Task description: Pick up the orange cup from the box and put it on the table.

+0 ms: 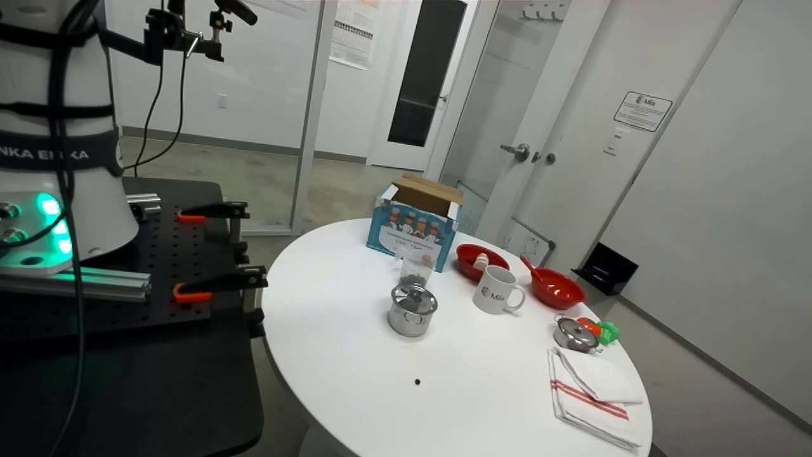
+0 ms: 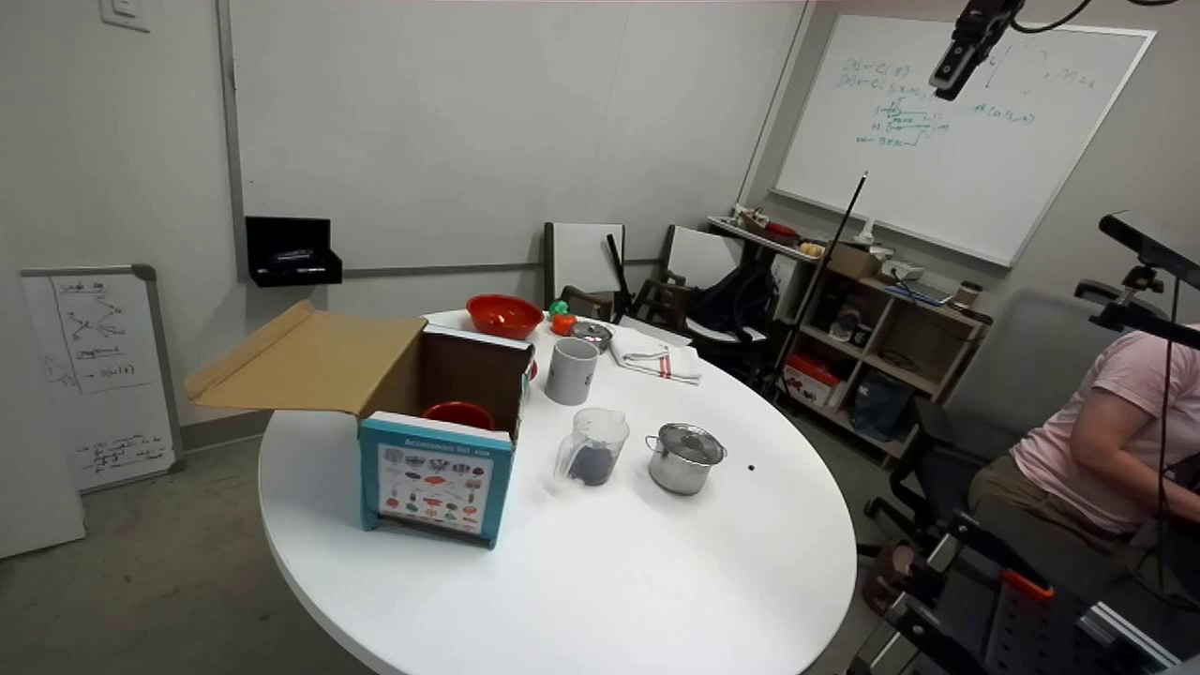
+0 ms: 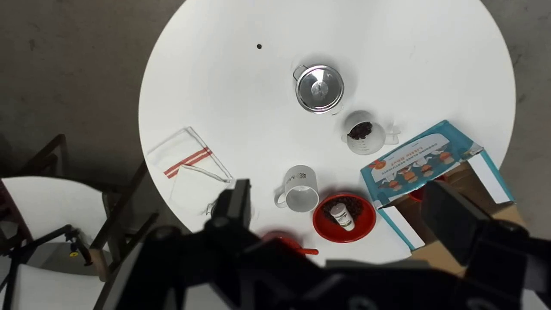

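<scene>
The box [image 1: 406, 231] stands open on the white round table [image 1: 330, 355], its brown flap folded back; it also shows in an exterior view [image 2: 436, 478] and at the right of the wrist view [image 3: 413, 165]. The orange cup [image 2: 459, 414] is inside the box, only its red rim and upper part showing. In the wrist view a red part of it [image 3: 416, 194] shows beside the right finger; the box wall hides the rest. My gripper [image 3: 340, 189] is open and empty, high above the table. One gripper finger shows at the top right of an exterior view [image 2: 958, 70].
A clear measuring cup [image 2: 597, 445] stands close to the box, with a lidded metal pot [image 1: 412, 311] beside it. A white mug [image 3: 301, 189], a red bowl [image 3: 344, 217], another red bowl [image 1: 558, 289], a small pot [image 1: 575, 335] and a towel [image 1: 593, 400] are farther along.
</scene>
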